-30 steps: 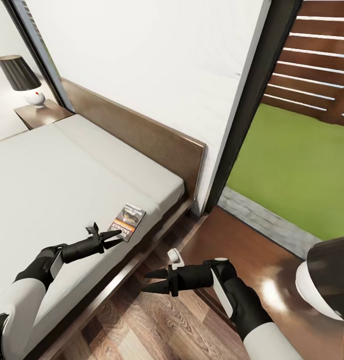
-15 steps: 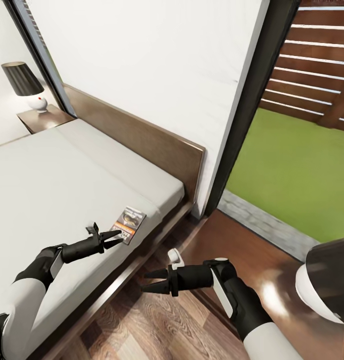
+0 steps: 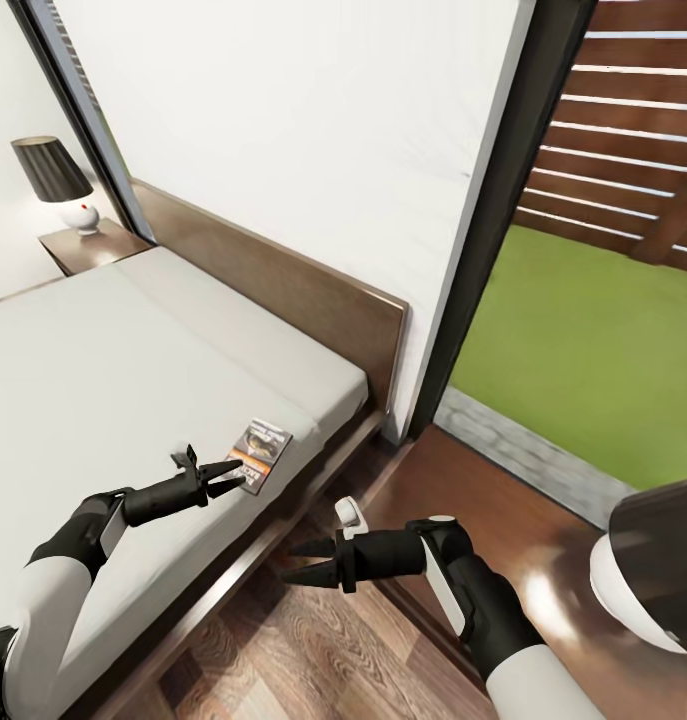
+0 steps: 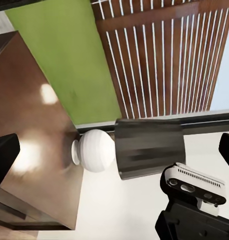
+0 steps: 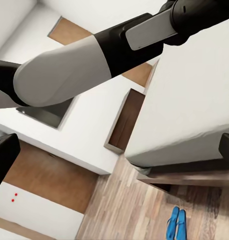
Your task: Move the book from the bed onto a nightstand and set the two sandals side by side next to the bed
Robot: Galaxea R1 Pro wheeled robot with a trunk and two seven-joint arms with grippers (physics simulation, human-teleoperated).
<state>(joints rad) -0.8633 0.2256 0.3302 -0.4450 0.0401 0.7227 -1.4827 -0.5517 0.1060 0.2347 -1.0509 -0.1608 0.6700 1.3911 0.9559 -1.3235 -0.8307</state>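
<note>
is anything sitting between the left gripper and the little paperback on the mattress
Nothing visible does. In the head view the open left gripper hangs over the off-white mattress, its fingertips at the near edge of the small dark paperback with the orange band. Only bare mattress lies between them.

The scene is bright and evenly lit, the white wall (image 3: 313,150) and mattress (image 3: 103,370) nearly shadowless. Soft glare spots sit on the glossy nightstand top (image 3: 543,590), also seen in the left wrist view (image 4: 44,95). Straight edges lean at the head view's borders, and the near lampshade (image 4: 149,147) looks smeared
</note>
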